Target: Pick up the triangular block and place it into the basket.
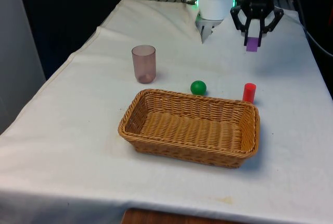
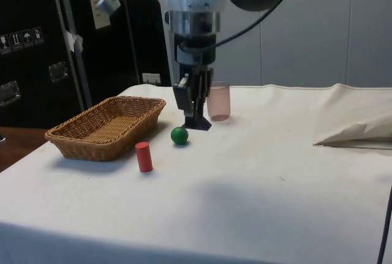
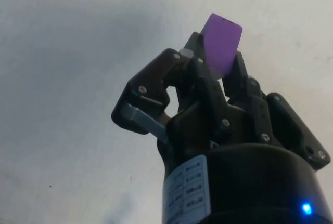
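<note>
The purple triangular block (image 1: 252, 43) is held clamped between the fingers of the tool (image 1: 253, 39), lifted clear of the counter (image 1: 78, 130) near its far edge, on the front view's right. In the wrist view the block (image 3: 221, 44) is seen pinched at its upper part, with most of its length projecting past the fingertips. The wicker basket (image 1: 134, 110) is set near the middle of the counter, well apart from the tool, and nothing is seen inside it. The step in hand is judged to be the carry to the basket. Between tool and basket a green ball (image 1: 198, 87) and a red cylinder (image 1: 249, 92) are found just beside the basket's far rim, and a translucent cup (image 1: 144, 63) is placed toward the front view's left. The block should be kept high enough for these and the rim to be passed over, since a low path could knock the upright cylinder. The grip should be kept firm during the traverse, and release is best made low over the basket's middle, so that a bounce over the shallow wall is avoided.
</note>
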